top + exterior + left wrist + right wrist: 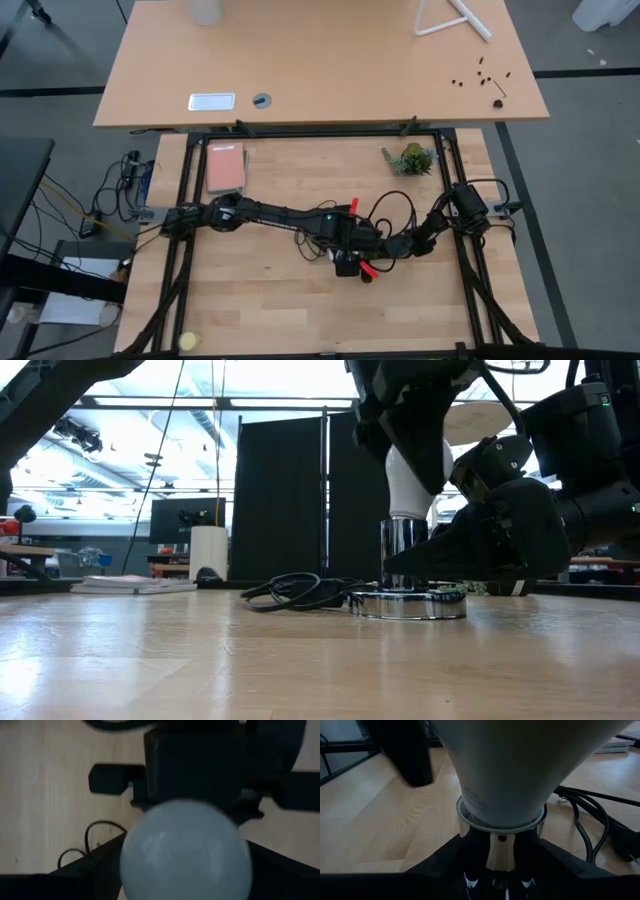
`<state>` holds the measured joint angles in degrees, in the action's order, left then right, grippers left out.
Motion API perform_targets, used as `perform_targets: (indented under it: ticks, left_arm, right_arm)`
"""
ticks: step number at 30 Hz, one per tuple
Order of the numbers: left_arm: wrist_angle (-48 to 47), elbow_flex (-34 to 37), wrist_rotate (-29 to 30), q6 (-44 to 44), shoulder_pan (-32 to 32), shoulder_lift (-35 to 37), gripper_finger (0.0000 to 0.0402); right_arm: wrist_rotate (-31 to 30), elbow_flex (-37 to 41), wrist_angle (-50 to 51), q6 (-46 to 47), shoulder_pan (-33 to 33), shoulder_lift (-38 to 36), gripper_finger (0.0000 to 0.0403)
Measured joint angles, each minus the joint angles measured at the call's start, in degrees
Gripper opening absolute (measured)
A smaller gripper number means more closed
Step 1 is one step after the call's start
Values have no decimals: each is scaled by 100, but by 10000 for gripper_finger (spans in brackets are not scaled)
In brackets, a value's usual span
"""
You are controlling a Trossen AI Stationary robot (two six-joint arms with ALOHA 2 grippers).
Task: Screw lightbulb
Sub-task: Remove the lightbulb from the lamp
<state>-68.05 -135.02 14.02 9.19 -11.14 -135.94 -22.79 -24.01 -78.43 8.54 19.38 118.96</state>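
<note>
Lightbulb upright in socket, black cord beside, book far.

From above, the lightbulb and the socket are hidden under the left end effector, whose body covers them. In the low view the bulb's crown is lost inside that end effector, and the right end effector covers the far side of the socket base. The left wrist view cuts the bulb off at the edge, and whether its fingers touch the glass cannot be told. The screw base is hidden.
</note>
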Motion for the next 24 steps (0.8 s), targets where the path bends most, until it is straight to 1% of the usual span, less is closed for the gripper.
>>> perform_targets:
  ticks: [3,9,17,19,24]
  left_arm:
    - [151,0,87,-25,-8,0,319]
    - [110,2,252,-212,-39,0,313]
    - [24,2,328,-435,-45,0,270]
    - [-13,2,332,-435,-48,0,269]
    - [-162,0,426,-420,-72,31,284]
  right_arm:
    - [0,0,0,-6,0,0,197]
    - [0,0,0,-14,0,0,197]
    - [0,-2,0,-10,-2,2,198]
    - [0,-2,0,-9,-2,2,198]
    - [0,-2,2,-8,-2,2,198]
